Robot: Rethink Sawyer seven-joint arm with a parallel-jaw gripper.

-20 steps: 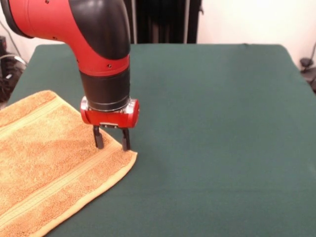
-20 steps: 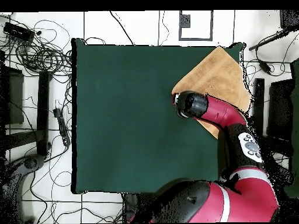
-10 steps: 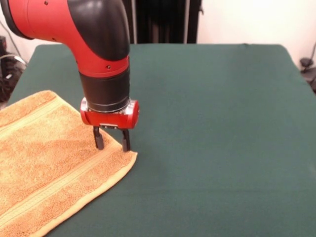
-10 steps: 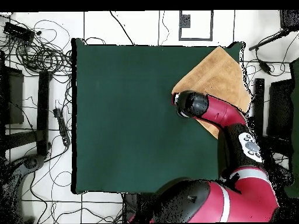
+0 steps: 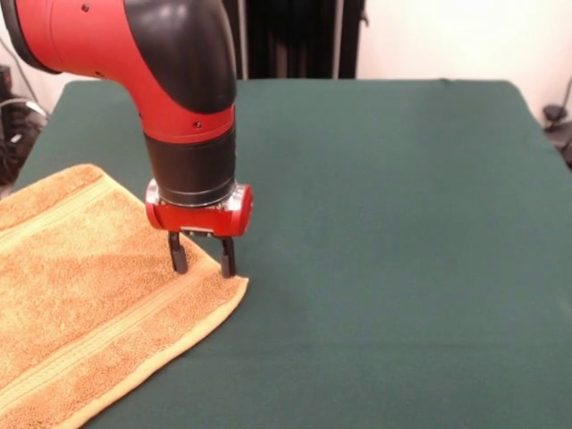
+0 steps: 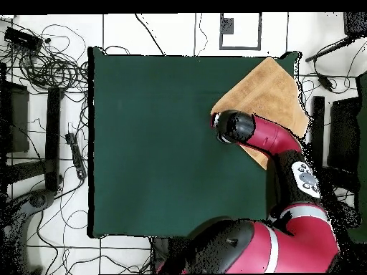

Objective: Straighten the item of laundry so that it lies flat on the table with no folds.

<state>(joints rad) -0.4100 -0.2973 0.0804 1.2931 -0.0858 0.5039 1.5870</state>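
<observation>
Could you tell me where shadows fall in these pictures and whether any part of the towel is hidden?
Front view: the gripper casts a soft shadow on the towel, whose left part is cropped. Overhead view: the arm covers the towel's near corner.

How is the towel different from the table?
The towel is golden-orange and fluffy with woven bands; the table is dark green and smooth. The towel is far smaller, covering just one corner area of the table and running past its edge. Both lie flat.
</observation>
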